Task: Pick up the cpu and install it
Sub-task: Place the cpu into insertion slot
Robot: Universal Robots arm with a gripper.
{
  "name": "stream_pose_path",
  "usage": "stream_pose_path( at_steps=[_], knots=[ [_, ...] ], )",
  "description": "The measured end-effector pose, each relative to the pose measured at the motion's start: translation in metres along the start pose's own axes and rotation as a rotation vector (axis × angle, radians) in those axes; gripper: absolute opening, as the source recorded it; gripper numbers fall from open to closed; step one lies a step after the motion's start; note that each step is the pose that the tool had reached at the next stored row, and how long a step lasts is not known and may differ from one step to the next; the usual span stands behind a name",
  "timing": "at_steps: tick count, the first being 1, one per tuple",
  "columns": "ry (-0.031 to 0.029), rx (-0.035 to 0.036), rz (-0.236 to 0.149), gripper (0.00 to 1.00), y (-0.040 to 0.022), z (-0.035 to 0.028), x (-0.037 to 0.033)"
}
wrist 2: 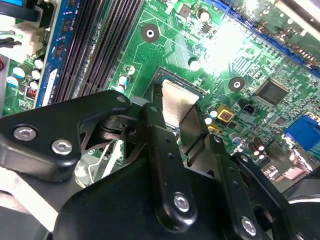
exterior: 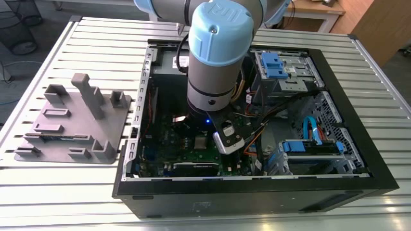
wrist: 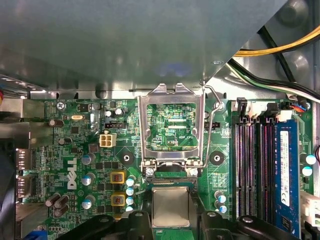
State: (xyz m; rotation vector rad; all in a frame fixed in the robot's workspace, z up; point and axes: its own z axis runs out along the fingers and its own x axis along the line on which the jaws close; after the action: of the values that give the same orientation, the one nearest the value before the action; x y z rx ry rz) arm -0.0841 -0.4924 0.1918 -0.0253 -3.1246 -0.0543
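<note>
The cpu [wrist: 171, 206], a flat square chip with a dull silver top, sits between my two black fingers [wrist: 142, 220], low over the green motherboard [wrist: 90, 145]. My gripper [wrist: 171, 214] is shut on it by two opposite edges. In the second wrist view the cpu [wrist 2: 176, 100] lies over the dark socket opening, with my gripper [wrist 2: 176, 114] around it. The metal socket frame [wrist: 172, 100] stands hinged open just beyond the chip, with its lever [wrist: 212, 107] raised. In the exterior view my arm reaches down into the open computer case [exterior: 257, 185], and my gripper [exterior: 224, 139] is over the motherboard.
A grey plastic holder tray [exterior: 70, 125] lies on the slatted table to the exterior view's left of the case. Memory slots [wrist: 255, 160] and a blue card [wrist: 285, 165] run beside the socket. Yellow and black cables [wrist: 280, 47] hang nearby. Blue drive brackets [exterior: 308, 147] fill the case's other side.
</note>
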Motion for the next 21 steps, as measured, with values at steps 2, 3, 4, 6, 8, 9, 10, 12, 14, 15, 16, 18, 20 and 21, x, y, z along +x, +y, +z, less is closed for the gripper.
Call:
stream_pose_path(
  at_steps=[2, 3, 4, 6, 8, 9, 10, 12, 14, 15, 16, 18, 20, 21],
  knots=[
    [-0.0001, -0.0001, 0.0, 0.38, 0.0, 0.0001, 0.0],
    [-0.0001, -0.0002, 0.0, 0.38, 0.0, 0.0001, 0.0],
    [-0.0002, -0.0002, 0.0, 0.38, 0.0, 0.0001, 0.0],
    [-0.0001, -0.0002, 0.0, 0.38, 0.0, 0.0001, 0.0],
    [-0.0002, -0.0003, 0.0, 0.38, 0.0, 0.0001, 0.0],
    [-0.0001, -0.0002, 0.0, 0.38, 0.0, 0.0001, 0.0],
    [-0.0001, -0.0002, 0.0, 0.38, 0.0, 0.0001, 0.0001],
    [-0.0004, -0.0008, 0.0, 0.38, 0.0001, -0.0008, 0.0001],
    [-0.0002, -0.0004, 0.0, 0.38, 0.0001, -0.0021, 0.0001],
    [-0.0002, -0.0004, 0.0, 0.38, 0.0001, -0.0025, 0.0001],
    [-0.0002, -0.0004, 0.0, 0.38, 0.0001, -0.0026, 0.0001],
    [-0.0014, -0.0006, 0.0, 0.38, 0.0001, -0.0026, 0.0001],
    [-0.0045, -0.0001, 0.0, 0.38, -0.0001, -0.0028, 0.0001],
    [-0.0055, -0.0002, 0.0, 0.38, -0.0001, -0.0026, 0.0001]
  ],
)
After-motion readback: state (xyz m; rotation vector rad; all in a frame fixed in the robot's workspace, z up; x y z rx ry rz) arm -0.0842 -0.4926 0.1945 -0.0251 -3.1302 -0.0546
